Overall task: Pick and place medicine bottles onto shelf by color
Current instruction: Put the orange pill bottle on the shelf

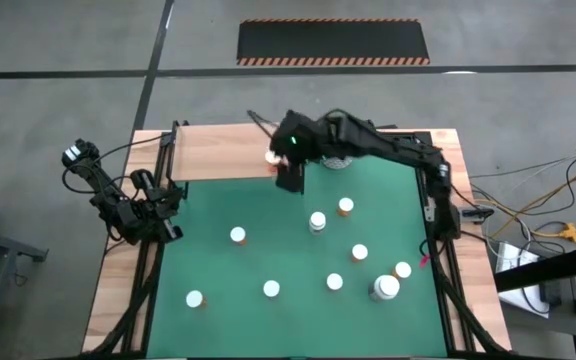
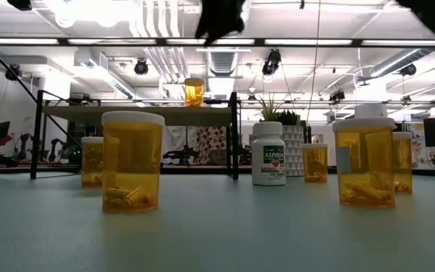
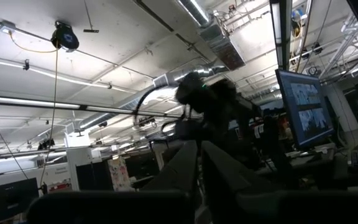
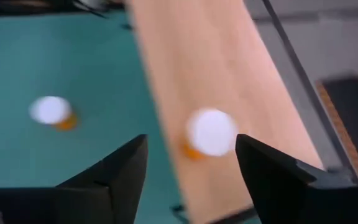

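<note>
hovering with its jaws spread and holding nothing, the right gripper [image 4: 191, 165] hangs above the orange pill bottle [image 4: 209, 134], which stands upright on the wooden shelf [image 4: 191, 56] near its end, free of both fingers. the bottle lies directly below the jaws, its long axis vertical, white cap up. the next pick likely lies among the bottles on the green mat [image 1: 218, 290], nearer the right arm. the left gripper [image 1: 165, 205] waits at the table's left edge; its jaws are shut and empty.

You see a green mat [image 1: 268, 250] on the wooden table [image 1: 118, 290], and a potted plant [image 2: 282, 121] behind.
</note>
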You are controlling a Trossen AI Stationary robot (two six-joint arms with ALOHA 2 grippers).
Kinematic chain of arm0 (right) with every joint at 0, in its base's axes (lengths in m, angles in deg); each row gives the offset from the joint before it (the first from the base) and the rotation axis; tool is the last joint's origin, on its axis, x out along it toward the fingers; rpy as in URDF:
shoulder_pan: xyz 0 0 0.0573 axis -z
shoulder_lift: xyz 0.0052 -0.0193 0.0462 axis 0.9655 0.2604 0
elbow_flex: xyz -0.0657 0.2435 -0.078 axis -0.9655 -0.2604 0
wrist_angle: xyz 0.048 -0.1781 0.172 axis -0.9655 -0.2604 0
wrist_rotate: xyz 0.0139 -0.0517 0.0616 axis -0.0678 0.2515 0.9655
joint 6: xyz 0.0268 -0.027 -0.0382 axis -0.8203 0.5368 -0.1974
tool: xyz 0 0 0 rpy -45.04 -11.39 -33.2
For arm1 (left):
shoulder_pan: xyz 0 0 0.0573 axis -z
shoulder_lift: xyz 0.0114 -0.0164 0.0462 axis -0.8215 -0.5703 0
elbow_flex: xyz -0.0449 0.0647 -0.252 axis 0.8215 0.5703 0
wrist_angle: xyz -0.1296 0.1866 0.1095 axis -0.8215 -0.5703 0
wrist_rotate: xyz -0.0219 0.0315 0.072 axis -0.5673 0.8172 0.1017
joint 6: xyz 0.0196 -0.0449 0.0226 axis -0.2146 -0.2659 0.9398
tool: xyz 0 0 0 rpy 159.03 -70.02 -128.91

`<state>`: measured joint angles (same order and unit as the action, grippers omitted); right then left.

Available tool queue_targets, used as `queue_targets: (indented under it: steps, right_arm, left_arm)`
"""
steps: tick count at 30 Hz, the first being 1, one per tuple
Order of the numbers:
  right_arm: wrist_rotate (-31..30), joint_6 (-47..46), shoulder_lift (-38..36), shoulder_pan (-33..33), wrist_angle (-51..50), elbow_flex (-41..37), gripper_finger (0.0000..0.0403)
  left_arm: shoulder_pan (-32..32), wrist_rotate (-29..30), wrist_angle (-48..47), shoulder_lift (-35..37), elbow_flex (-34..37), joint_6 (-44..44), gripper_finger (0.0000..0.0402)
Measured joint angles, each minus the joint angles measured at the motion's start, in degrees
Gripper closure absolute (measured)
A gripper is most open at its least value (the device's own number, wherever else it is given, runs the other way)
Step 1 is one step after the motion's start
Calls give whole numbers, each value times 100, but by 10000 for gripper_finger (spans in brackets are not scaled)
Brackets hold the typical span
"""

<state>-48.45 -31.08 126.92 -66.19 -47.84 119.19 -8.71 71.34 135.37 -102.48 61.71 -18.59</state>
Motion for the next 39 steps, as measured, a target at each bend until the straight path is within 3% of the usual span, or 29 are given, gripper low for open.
queue_targets:
  steps: [4, 10, 14, 18, 26, 32, 39]
  right_arm:
    - [28, 219, -763, -614, 1144, -1347, 191]
    - [-119, 465, -2149, -1300, 3733, -4496, 210]
    - [-257, 779, -2950, -1527, 5476, -6320, 215]
    - [-279, 828, -3746, -1610, 6669, -7634, 216]
    - [-27, 658, -5147, -1607, 8009, -9440, 216]
    - [155, 908, -5719, -1605, 9452, -10543, 216]
    - [199, 1069, -6097, -1607, 9852, -11037, 216]
  left_arm:
    - [-2, -36, -3, 0, 0, -145, 395]
    - [-1, -372, -21, -86, 0, -473, 395]
    - [0, -649, -34, -228, 0, -748, 395]
    - [-1, -777, -34, -414, -1, -1017, 395]
    - [-2, -1064, 3, -839, -291, -1852, 395]
    - [-57, -1059, 22, -1218, -866, -1941, 395]
    - [-570, -353, -59, -2288, -1870, -1939, 395]
